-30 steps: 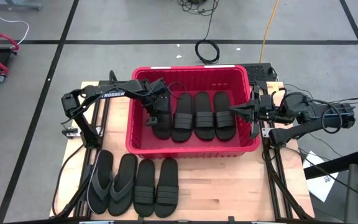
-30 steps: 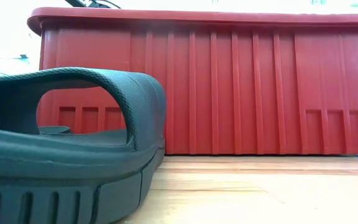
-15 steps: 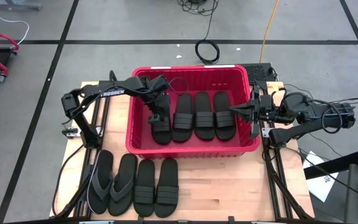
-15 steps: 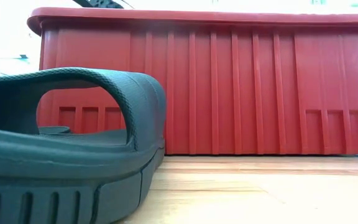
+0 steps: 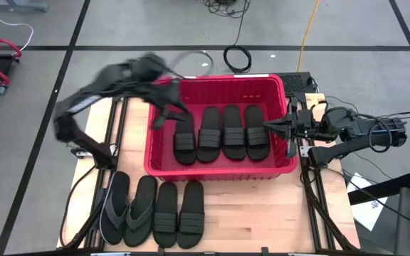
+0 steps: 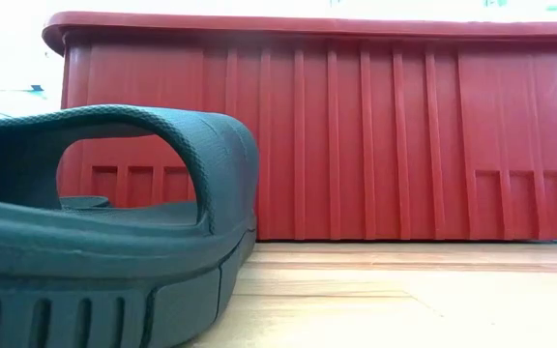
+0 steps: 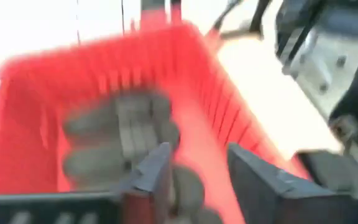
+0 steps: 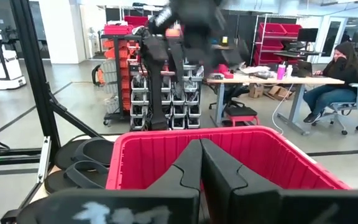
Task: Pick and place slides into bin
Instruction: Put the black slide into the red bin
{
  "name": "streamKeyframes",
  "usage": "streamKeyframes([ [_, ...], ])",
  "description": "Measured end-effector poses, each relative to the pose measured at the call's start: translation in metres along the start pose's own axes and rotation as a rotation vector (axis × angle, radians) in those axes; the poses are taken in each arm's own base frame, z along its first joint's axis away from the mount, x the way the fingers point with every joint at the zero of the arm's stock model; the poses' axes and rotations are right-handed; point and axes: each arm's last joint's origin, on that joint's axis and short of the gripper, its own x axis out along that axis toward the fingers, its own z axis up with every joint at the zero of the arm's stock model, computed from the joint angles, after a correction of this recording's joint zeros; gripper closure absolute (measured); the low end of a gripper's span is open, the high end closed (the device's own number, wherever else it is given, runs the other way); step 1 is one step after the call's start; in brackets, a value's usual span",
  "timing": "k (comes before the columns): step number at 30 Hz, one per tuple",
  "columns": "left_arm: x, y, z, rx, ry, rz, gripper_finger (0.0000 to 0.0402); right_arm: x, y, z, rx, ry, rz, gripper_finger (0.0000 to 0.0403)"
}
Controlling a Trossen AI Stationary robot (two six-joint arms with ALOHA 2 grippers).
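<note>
Slides, flat black rubber sandals, lie four abreast (image 5: 221, 133) inside the large red ribbed plastic bin (image 5: 219, 171); four more (image 5: 152, 210) rest on the wooden table (image 5: 262, 213) in front. Left gripper (image 5: 164, 114), fingers spread and empty, hangs over the bin's left wall. Right gripper (image 5: 270, 126), fingers pressed together, waits at the right rim.

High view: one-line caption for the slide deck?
Four sandals in the red bin, four left on the table; left gripper empty above the bin.
</note>
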Motion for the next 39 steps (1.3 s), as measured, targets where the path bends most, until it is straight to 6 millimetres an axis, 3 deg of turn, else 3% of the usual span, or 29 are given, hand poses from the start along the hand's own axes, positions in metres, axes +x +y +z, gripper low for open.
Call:
streamKeyframes([
  [3,-0.042,-0.033,0.014,0.016,-0.152,0.026,0.0330,0.000,0.000,0.000,-0.014,0.000,0.000,0.0403],
  [6,-0.071,-0.060,0.010,-0.072,-0.217,0.026,0.0388,0.000,0.000,0.000,-0.030,0.000,0.001,0.0403],
  [10,-0.083,-0.090,-0.008,-0.218,-0.220,0.038,0.0391,0.000,0.000,0.000,-0.038,0.000,0.001,0.0403],
  [17,-0.060,-0.120,-0.038,-0.283,-0.451,0.050,0.0399,0.000,0.003,0.000,-0.039,-0.003,0.092,0.0403],
  [21,-0.025,-0.129,-0.061,-0.280,-0.640,0.000,0.0401,0.004,0.007,0.001,-0.034,-0.014,0.178,0.0403],
  [25,0.013,-0.135,-0.089,-0.263,-0.741,-0.047,0.0401,0.017,0.013,0.002,-0.009,-0.044,0.223,0.0403],
  [30,0.037,-0.138,-0.114,-0.333,-0.784,-0.114,0.0401,0.043,0.034,0.000,-0.003,-0.090,0.286,0.0403],
  [33,0.038,-0.143,-0.123,-0.352,-0.750,-0.193,0.0401,0.063,0.053,0.005,-0.016,-0.085,0.291,0.0403],
  [39,0.015,-0.152,-0.128,-0.268,-0.753,-0.308,0.0401,0.107,0.096,0.024,-0.043,-0.024,0.313,0.0403],
])
